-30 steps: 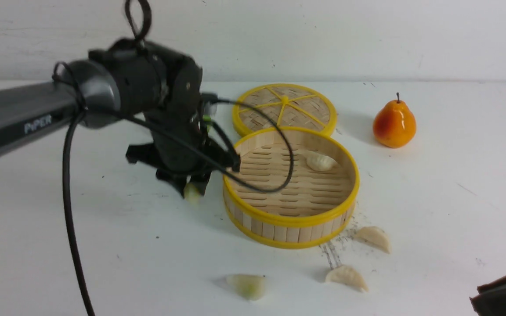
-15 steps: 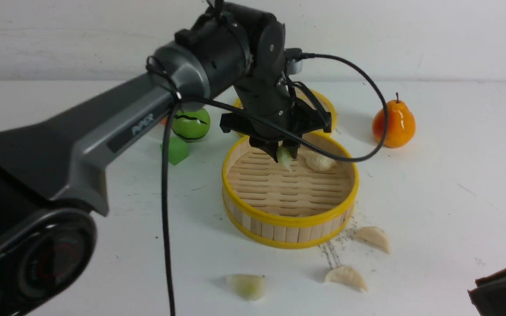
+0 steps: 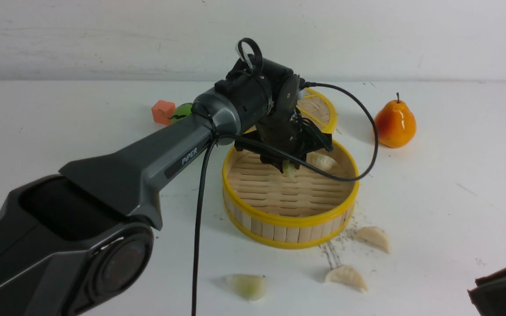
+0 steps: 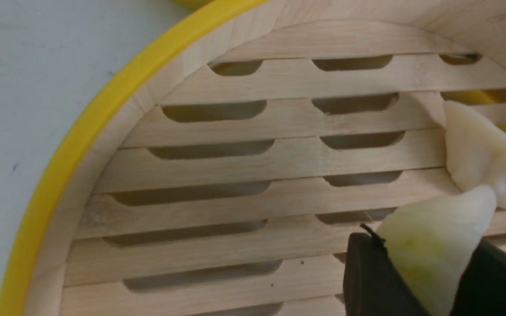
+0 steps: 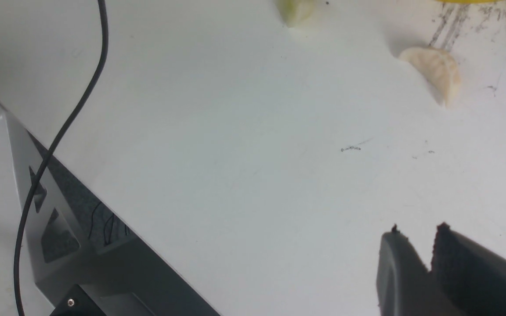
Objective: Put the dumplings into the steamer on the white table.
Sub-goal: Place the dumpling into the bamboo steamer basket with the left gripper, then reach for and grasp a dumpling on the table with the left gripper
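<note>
My left gripper [image 3: 289, 167] hangs inside the steamer [image 3: 292, 219], shut on a pale green dumpling [image 4: 433, 245] held just above the slatted floor. A cream dumpling [image 3: 321, 161] lies on the floor right beside it, toward the far wall. Three more dumplings lie on the white table [image 3: 59, 145] in front of the steamer: a greenish one [image 3: 246, 286] and two cream ones [image 3: 347, 278] [image 3: 374, 238]. My right gripper [image 5: 417, 230] hovers over bare table near the front right, its jaws a narrow gap apart with nothing between them.
The flat woven lid [image 3: 321, 107] lies behind the steamer. An orange pear [image 3: 394, 123] stands at the back right. An orange cube [image 3: 163, 112] and a green round thing [image 3: 182, 112] sit at the back left. The left arm's black cable [image 3: 198, 228] hangs down.
The left arm swung from the steamer's left side to above it, carrying the green dumpling, then came down inside it. The right arm stayed put.
</note>
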